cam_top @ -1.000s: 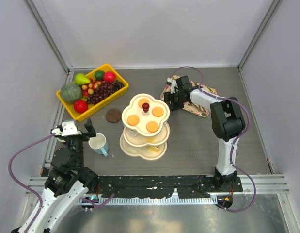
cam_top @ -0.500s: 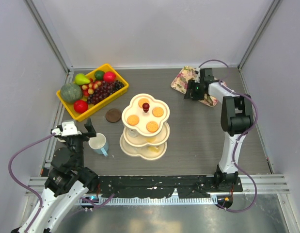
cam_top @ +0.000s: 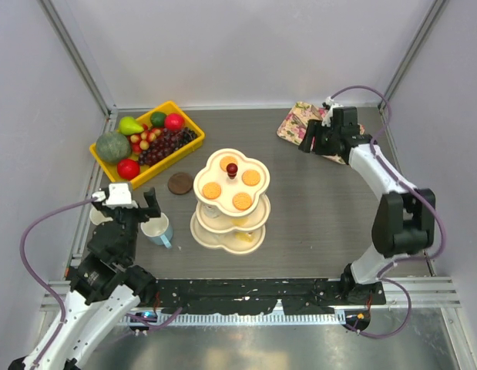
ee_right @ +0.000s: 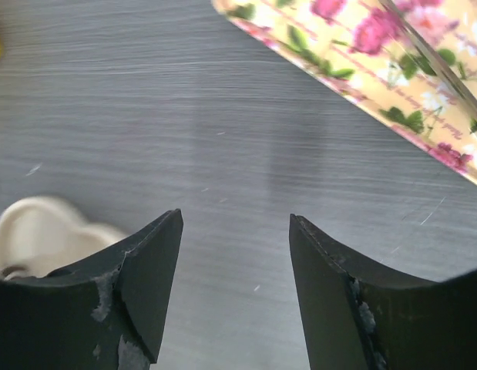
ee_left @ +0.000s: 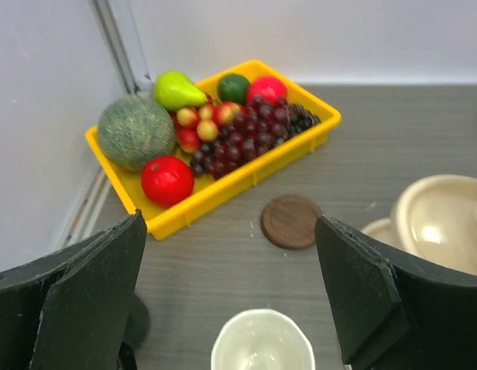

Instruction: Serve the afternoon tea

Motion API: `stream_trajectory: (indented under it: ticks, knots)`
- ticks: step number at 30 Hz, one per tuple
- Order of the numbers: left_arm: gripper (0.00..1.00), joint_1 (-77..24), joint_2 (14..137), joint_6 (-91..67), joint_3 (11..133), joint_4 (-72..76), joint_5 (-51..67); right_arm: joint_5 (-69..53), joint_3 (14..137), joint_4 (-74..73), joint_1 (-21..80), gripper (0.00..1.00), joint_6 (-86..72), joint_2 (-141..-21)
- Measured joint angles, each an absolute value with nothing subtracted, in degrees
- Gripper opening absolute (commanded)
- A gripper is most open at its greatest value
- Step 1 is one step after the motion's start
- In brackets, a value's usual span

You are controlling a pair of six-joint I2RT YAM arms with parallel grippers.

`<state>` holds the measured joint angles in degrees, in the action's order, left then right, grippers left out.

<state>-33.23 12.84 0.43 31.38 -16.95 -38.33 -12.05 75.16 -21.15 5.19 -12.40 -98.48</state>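
The cream three-tier stand (cam_top: 257, 221) with its red knob (cam_top: 232, 168) stands mid-table, with round orange biscuits (cam_top: 242, 201) on the top tier. A lobe of the stand (ee_right: 38, 231) shows at the lower left of the right wrist view. The pale blue mug (cam_top: 157, 229) sits left of the stand. My left gripper (cam_top: 132, 210) is held open well above the mug (ee_left: 261, 343), whose rim lies low between the fingers (ee_left: 99, 285). My right gripper (cam_top: 309, 141) is open and empty at the back right, over bare table (ee_right: 234, 231) beside the floral tray.
A yellow bin of fruit (cam_top: 179, 113) sits at the back left, also ahead in the left wrist view (ee_left: 223, 189). A brown round coaster (cam_top: 180, 183) lies between bin and stand. The floral tray (cam_top: 296, 122) rests at the back right.
My right arm has swung from beside the stand to the back right by the floral tray, its jaws a little wider. My left gripper has shifted right.
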Motion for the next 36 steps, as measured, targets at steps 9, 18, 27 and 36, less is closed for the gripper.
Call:
stream_trajectory:
  ticks: [9,18,27,36]
  knots:
    - [0.99,-33.2,27.2,-10.3,45.3,-31.7,-27.6,-12.5,62.8,-18.4,12.8,0.65,-12.4,-74.0]
    - [0.99,-33.2,40.8,-20.3,46.5,-37.6,-17.6,-12.5,53.0,-19.0,14.8,0.68,-13.1,-57.6]
    - [0.99,-33.2,46.5,-25.8,44.1,-37.3,-13.3,-10.2,52.2,-20.1,14.8,0.73,-12.3,-47.5]
    - [0.99,-33.0,50.1,-27.5,43.9,-34.2,-12.3,-7.3,51.0,-21.9,14.8,0.74,-10.8,-42.5]
